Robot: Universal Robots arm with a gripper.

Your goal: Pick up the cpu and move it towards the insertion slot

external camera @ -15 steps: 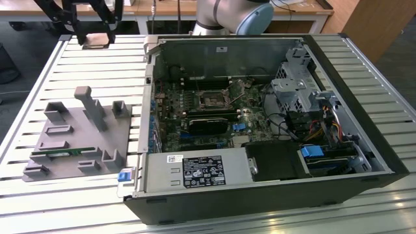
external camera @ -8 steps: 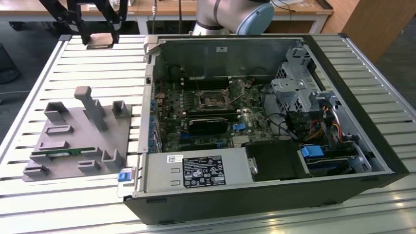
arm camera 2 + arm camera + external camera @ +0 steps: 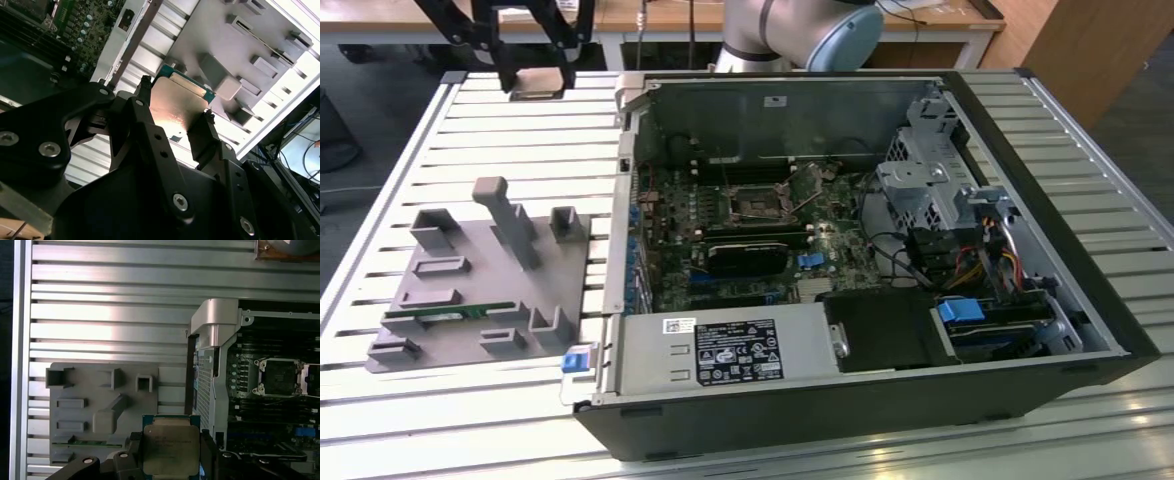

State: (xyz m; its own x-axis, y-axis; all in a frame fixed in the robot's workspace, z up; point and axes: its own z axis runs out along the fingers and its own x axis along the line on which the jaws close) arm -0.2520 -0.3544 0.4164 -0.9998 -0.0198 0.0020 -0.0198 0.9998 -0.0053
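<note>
In the exterior view my gripper hangs high above the slatted table's far left corner, shut on the cpu, a flat silvery square. Both wrist views show the cpu clamped by its edges between the black fingers, with its green rim showing. The insertion slot, a silver-framed square socket with a dark centre, lies on the green board inside the open computer case, well off to the exterior view's right of the gripper and lower down.
A grey holder tray with upright posts sits on the slatted table, with a thin green memory stick in it. The case's metal wall stands between tray and board. A black block lies just in front of the slot.
</note>
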